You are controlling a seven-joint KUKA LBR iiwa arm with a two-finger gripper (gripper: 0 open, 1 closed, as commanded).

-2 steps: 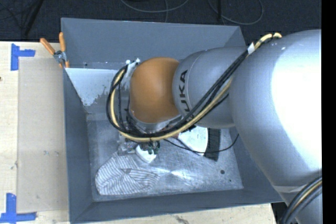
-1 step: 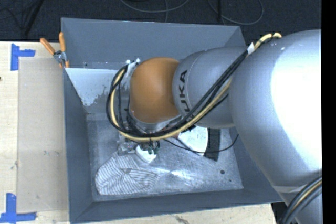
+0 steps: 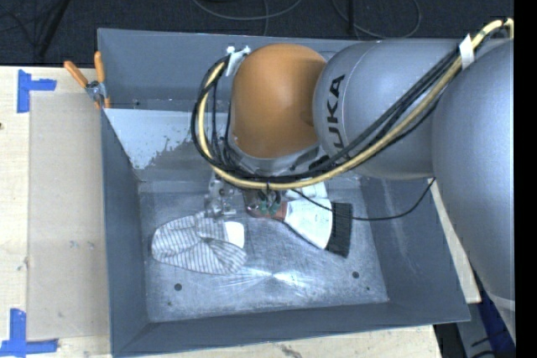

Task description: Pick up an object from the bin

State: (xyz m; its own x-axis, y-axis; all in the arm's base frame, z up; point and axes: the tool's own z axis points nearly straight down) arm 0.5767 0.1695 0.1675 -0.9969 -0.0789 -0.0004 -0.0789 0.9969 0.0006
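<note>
In the grey bin [image 3: 117, 264] lie a striped cloth [image 3: 197, 251] and white brush [image 3: 312, 222]; grip state unclear.

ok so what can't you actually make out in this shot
- end effector: largely hidden under the orange cover, camera view; contact with the striped cloth cannot be told
- striped cloth: top edge tucked beneath the end effector
- white thing with a black edge: upper left covered by the wrist, kind unclear
- bin: rear floor hidden by the arm
</note>
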